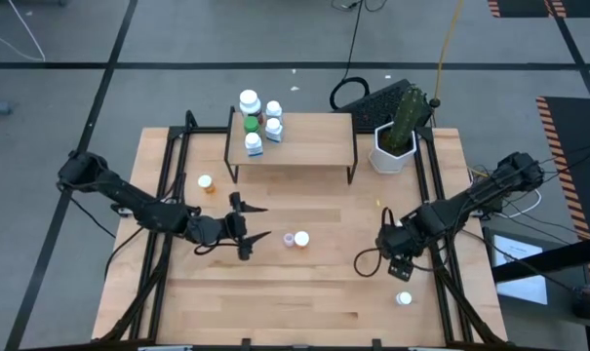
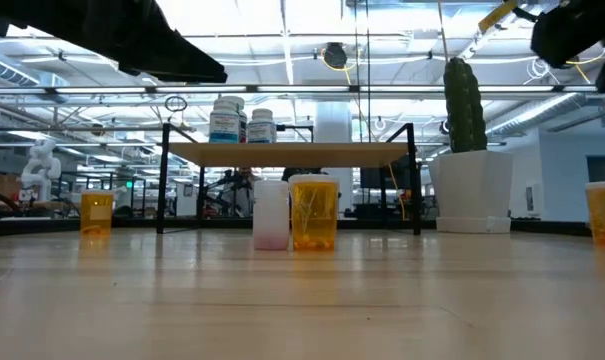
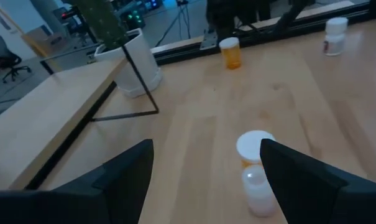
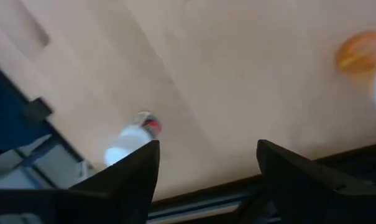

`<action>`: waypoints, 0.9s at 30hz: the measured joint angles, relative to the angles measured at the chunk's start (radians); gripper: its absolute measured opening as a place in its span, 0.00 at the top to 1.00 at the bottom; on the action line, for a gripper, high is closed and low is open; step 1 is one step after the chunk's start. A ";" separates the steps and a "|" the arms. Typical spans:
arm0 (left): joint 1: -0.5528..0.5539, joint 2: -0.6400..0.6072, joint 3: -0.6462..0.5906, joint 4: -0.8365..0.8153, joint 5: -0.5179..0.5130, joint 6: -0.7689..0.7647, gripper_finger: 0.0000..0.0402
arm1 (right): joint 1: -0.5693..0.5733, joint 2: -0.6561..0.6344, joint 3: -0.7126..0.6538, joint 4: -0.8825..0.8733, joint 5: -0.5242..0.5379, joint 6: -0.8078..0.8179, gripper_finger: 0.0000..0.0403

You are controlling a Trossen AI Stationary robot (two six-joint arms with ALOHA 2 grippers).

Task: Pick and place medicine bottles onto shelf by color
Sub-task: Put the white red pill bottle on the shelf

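Observation:
The shelf stands at the table's far middle and carries several white-capped medicine bottles on its left end, one of them green. At the table's middle a pale bottle and an orange bottle stand side by side. My left gripper hovers open just left of them, pointing at them. Another orange bottle stands left of the shelf. My right gripper hangs open above the right part of the table, pointing down, with a white bottle nearer the front edge.
A white pot with a cactus stands right of the shelf. One more orange bottle stands at the table's right, also seen ahead of my left gripper. Black rails run along both table sides.

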 joint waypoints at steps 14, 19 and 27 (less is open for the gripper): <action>0.121 0.000 0.000 0.052 0.093 0.137 0.27 | 0.236 0.015 0.001 0.275 -0.093 0.379 0.36; 0.151 0.000 0.000 0.127 0.195 0.217 0.27 | 0.267 0.041 0.001 0.230 -0.056 0.553 0.36; 0.201 0.000 0.001 0.149 0.271 0.287 0.27 | 0.272 0.069 0.001 0.291 0.037 0.653 0.36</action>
